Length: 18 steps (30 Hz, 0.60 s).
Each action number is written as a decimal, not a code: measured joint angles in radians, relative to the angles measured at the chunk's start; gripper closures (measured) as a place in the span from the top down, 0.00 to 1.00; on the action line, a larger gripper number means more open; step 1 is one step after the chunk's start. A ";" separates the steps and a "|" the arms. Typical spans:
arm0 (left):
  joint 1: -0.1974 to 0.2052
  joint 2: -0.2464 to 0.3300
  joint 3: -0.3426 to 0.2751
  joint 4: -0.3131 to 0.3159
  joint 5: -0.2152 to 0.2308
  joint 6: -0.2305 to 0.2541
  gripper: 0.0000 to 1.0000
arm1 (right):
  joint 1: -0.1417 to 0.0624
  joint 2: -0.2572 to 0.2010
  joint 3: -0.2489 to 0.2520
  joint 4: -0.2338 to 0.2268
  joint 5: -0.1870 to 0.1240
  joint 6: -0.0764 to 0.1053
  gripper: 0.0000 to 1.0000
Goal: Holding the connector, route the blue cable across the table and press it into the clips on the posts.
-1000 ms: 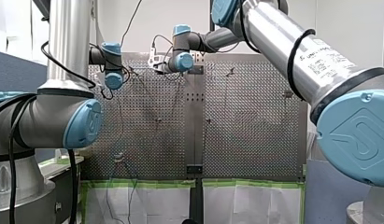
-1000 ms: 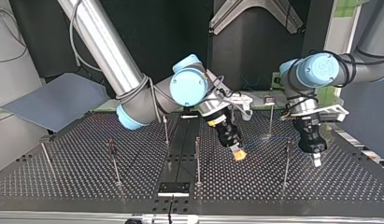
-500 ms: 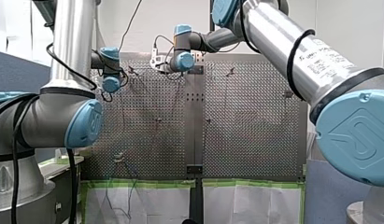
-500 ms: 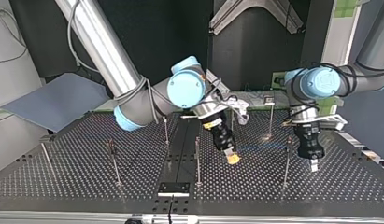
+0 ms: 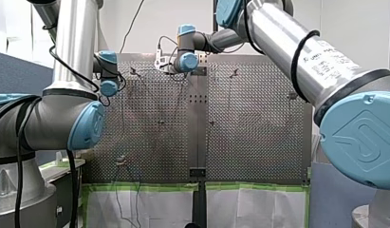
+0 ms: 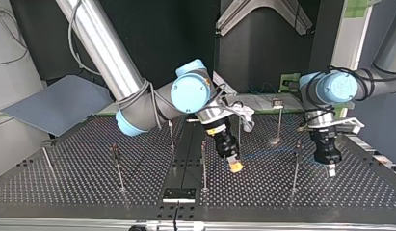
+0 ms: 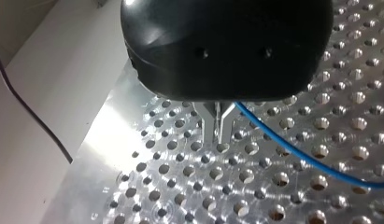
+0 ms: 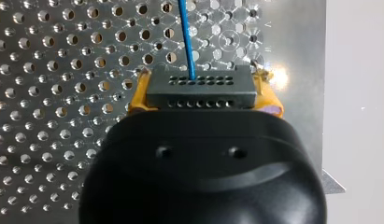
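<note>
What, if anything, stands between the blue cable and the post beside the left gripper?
Nothing visible. In the top view the cable spans free from the right gripper, shut on the connector, to the left gripper, close by that post.

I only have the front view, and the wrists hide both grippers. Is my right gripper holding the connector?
Observer: Yes. In the right wrist view, the right gripper clamps the connector in its yellow pads, and the blue cable leaves its face.
Operator: And my left?
Observer: In the left wrist view, the left gripper is shut on the blue cable.
Operator: Clipped yet?
Observer: In the top view, the blue cable crosses a post between the grippers; seating unclear.
</note>
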 joint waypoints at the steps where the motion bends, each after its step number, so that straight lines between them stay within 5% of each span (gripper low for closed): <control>1: 0.001 0.000 0.000 -0.002 0.000 -0.001 0.16 | 0.000 0.000 0.000 0.000 0.000 0.000 0.00; 3: 0.003 0.000 0.000 -0.009 0.000 -0.005 0.24 | 0.000 0.000 0.000 0.000 0.002 0.000 0.00; 4: 0.003 0.000 0.000 -0.014 -0.001 -0.008 0.35 | 0.000 0.001 0.000 0.000 0.002 0.000 0.00; 5: 0.004 0.000 0.000 -0.022 -0.001 -0.014 0.62 | 0.000 0.001 0.000 0.000 0.003 0.000 0.00; 6: 0.004 0.000 0.000 -0.028 -0.002 -0.020 0.62 | 0.000 0.002 0.000 0.000 0.004 0.000 0.00; 8: 0.003 0.000 -0.001 -0.045 -0.008 -0.031 0.84 | 0.000 0.002 0.000 0.000 0.007 0.000 0.00; 14: -0.006 0.012 -0.029 -0.094 -0.050 -0.055 1.00 | 0.004 0.005 0.000 0.000 0.020 -0.001 0.00; 18: -0.009 0.037 -0.061 -0.117 -0.083 -0.085 1.00 | 0.008 0.005 -0.001 0.001 0.021 -0.004 0.00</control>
